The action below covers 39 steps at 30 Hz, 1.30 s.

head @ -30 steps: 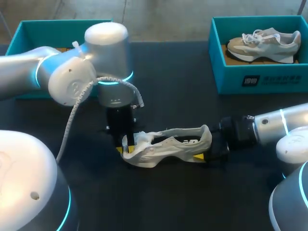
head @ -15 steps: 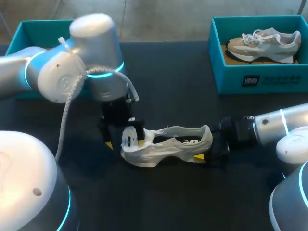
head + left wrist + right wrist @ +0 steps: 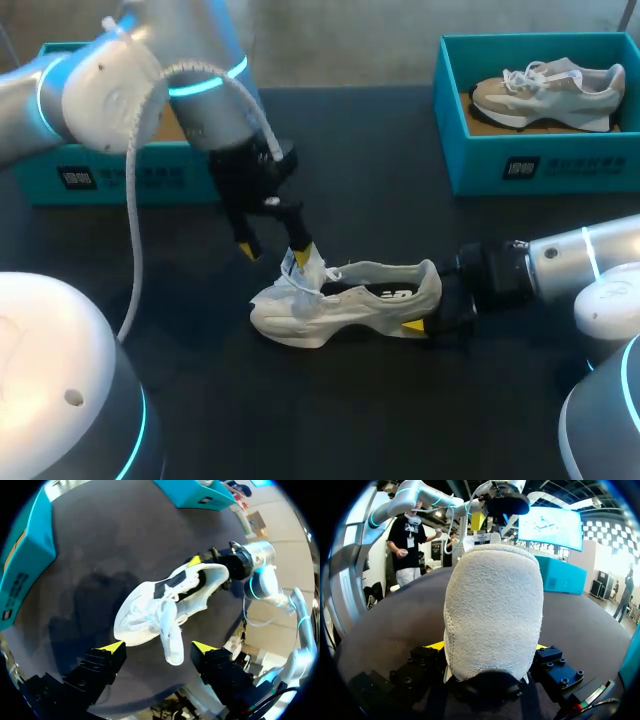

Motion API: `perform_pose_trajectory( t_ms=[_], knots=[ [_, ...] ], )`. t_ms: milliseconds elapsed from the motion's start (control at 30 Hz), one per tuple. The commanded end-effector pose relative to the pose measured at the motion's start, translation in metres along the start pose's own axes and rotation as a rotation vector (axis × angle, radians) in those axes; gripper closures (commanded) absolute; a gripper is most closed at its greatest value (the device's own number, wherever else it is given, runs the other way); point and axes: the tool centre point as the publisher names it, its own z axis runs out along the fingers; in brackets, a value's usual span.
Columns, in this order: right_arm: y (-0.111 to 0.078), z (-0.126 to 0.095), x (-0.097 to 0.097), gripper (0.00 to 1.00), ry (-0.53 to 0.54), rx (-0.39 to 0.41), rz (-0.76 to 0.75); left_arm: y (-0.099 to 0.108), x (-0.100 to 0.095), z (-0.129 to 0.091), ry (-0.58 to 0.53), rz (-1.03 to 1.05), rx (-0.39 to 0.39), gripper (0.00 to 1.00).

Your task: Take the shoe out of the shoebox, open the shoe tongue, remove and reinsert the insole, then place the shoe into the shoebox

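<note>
While right jaws clamp shoe (image 3: 350,300) heel, pinning it to surface (image 3: 380,180) as anchor, left jaws hang released above raised tongue (image 3: 300,268), possibly brushing it.

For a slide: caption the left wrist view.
Open left gripper above cream fabric sneaker, tongue raised; right gripper clamps its heel.

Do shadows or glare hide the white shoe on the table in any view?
Head view: shoe evenly lit, no glare. Left wrist view: a soft shadow on the table beside its toe, shoe unhidden. Right wrist view: its heel fills the middle, hiding the rest.
</note>
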Motion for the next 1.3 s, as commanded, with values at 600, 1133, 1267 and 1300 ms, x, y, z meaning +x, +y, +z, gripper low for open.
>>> perform_pose_trajectory(
  t_ms=[600,1133,1267,1300],
  knots=[
    [0.000,0.000,0.001,1.00,-0.001,0.001,-0.001,-0.046,0.058,-0.034,-0.117,0.941,-0.227,1.00],
    [0.000,0.000,0.001,1.00,-0.001,0.001,-0.001,-0.046,0.058,-0.034,-0.117,0.941,-0.227,1.00],
    [0.000,0.000,0.001,1.00,-0.001,0.001,-0.001,-0.052,0.061,-0.026,-0.103,0.985,-0.178,1.00],
    [0.000,0.000,0.001,1.00,-0.001,0.001,-0.001,-0.054,0.062,-0.024,-0.099,1.001,-0.181,1.00]
  ],
)
